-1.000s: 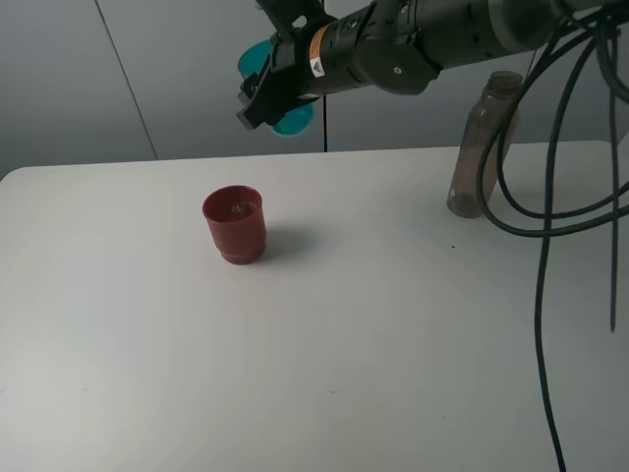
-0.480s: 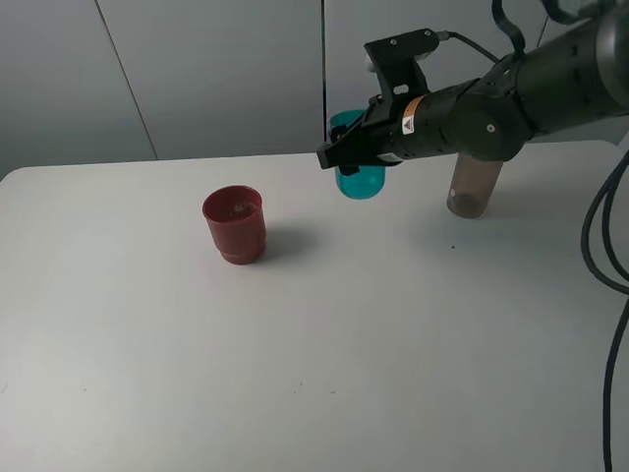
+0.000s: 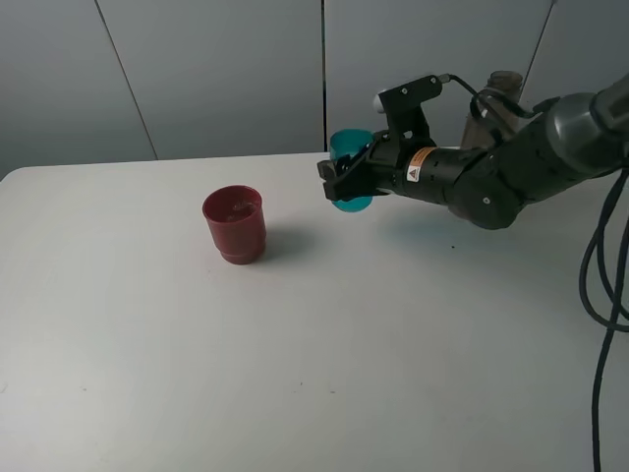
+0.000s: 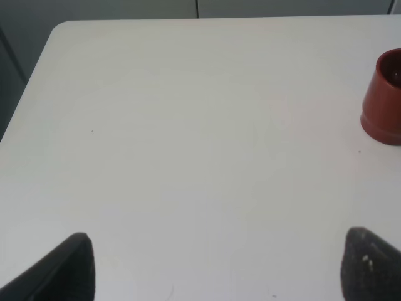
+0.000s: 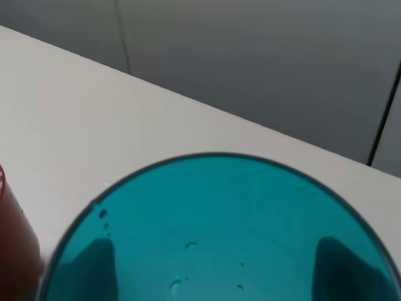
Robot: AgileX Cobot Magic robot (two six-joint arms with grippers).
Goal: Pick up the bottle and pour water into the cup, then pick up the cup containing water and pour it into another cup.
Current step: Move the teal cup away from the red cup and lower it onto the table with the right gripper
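Holding the cup (image 3: 351,169) upright in my clenched right fingers (image 3: 336,187), upper middle of the frame; another cup (image 3: 235,224) stands left of it on the counter (image 3: 295,374). My left fingers (image 4: 81,269) spread apart, grasping nothing.

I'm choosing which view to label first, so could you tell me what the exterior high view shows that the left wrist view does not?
Only the exterior high view shows the right gripper shut on the teal cup, upright by the table's back edge, and the bottle behind the arm. Only the left wrist view shows the left gripper, its dark fingertips apart over bare tabletop. Both show the red cup and the white table.
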